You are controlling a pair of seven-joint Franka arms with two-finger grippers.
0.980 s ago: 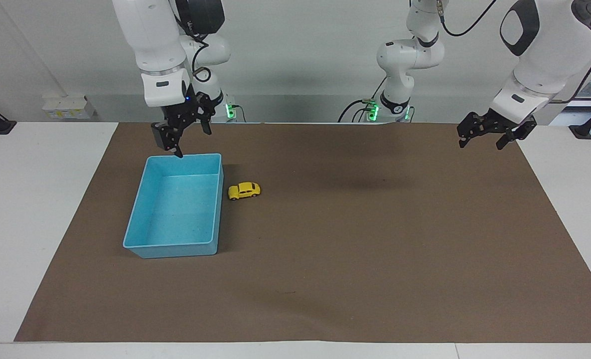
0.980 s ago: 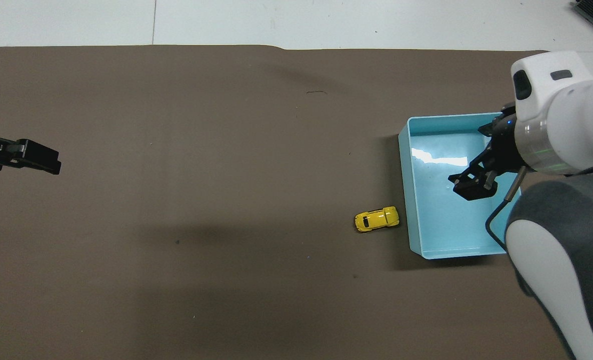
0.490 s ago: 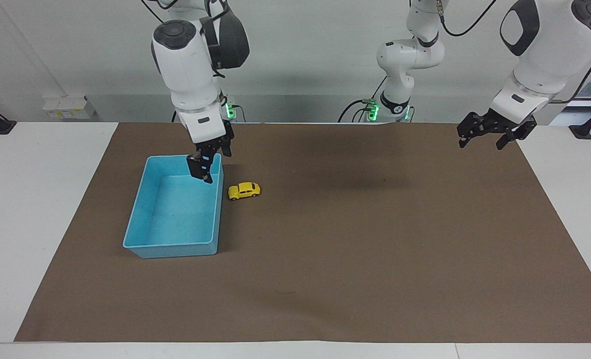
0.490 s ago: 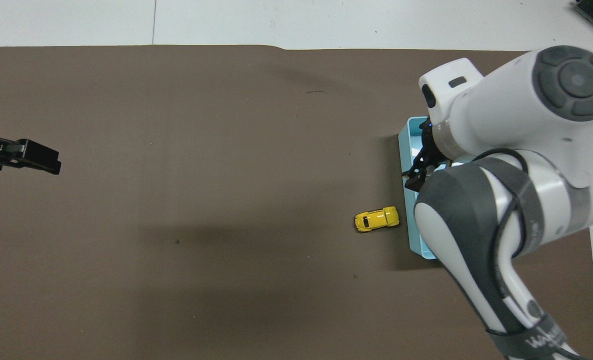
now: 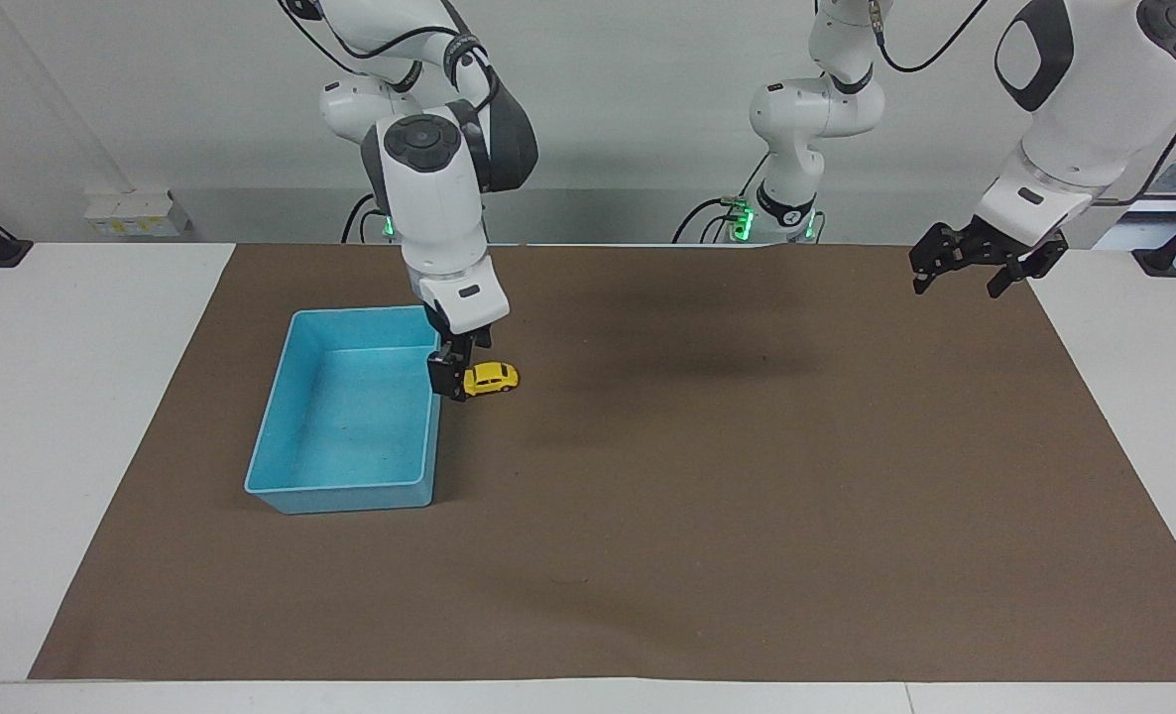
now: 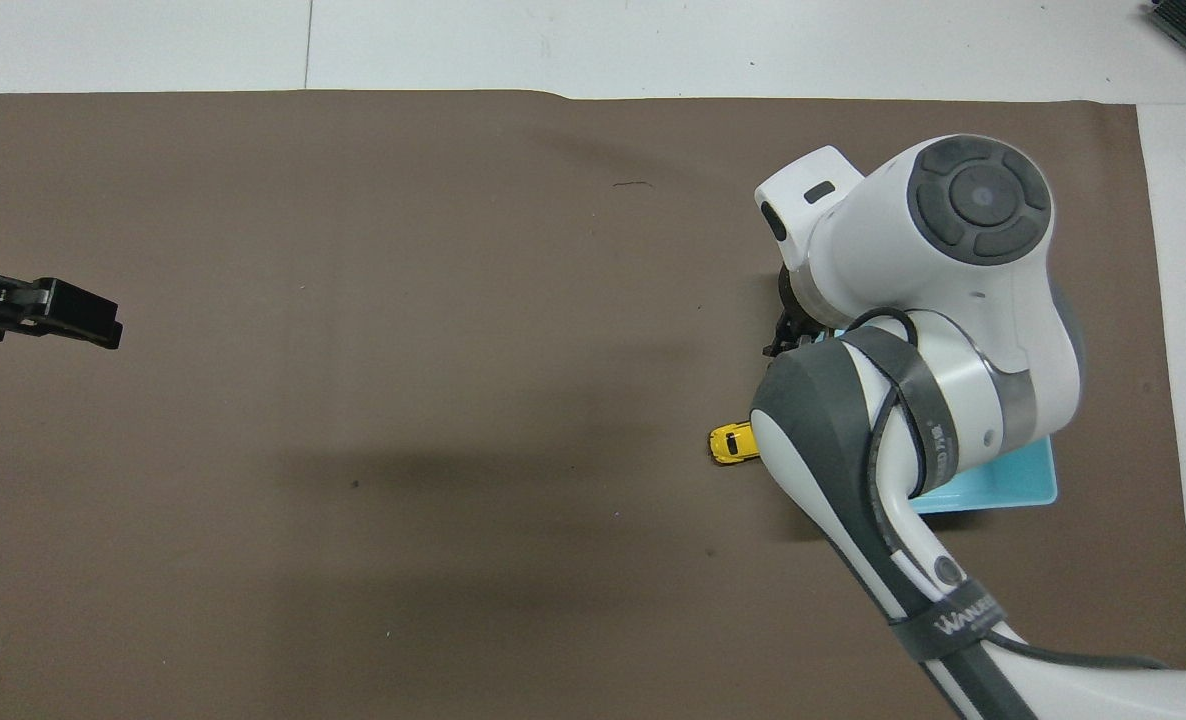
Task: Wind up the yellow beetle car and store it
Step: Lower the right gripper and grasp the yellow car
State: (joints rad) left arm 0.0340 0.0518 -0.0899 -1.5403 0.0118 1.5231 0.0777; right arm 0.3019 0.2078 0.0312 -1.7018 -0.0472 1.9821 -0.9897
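Right pincer point(image 5: 452, 380) nearing crosswise car point(image 5: 490, 378)

The right gripper point(image 5: 452, 382) has been swung from over the blue tray point(image 5: 291, 426) and partly lowered towards the yellow beetle car point(image 5: 490, 378).

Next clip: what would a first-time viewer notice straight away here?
The blue tray toward the right arm's end of the brown mat stands out first, with the yellow beetle car on the mat beside it. The right pincer is still high above the table, open. The left pincer waits, open, over the mat's corner.
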